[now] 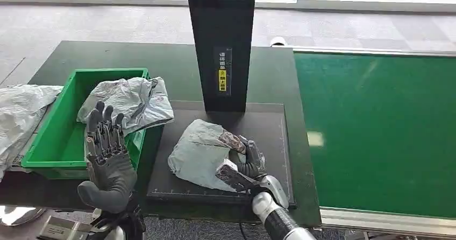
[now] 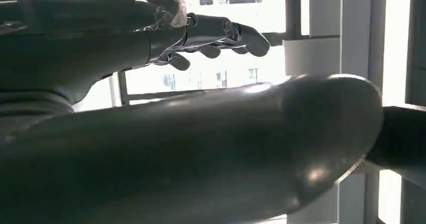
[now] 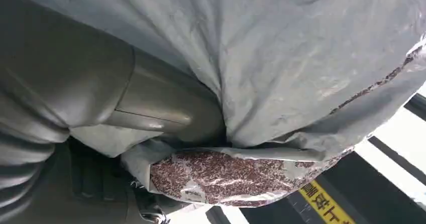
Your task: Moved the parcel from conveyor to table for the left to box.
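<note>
grey parcel [image 1: 200, 153] on black mat [image 1: 271, 122], gripped by right hand [image 1: 248, 167], long axis indistinct, speckled underside in wrist view, left hand [image 1: 107, 156] raised, fingers spread, beside green bin [image 1: 59, 148]

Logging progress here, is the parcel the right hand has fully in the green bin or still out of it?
Out. The grey parcel lies on the black mat beside the green bin, gripped by the right hand.

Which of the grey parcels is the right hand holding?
The parcel lying on the black mat, gripped by the right hand. The second parcel drapes over the green bin; the third lies left of the bin, untouched.
</note>
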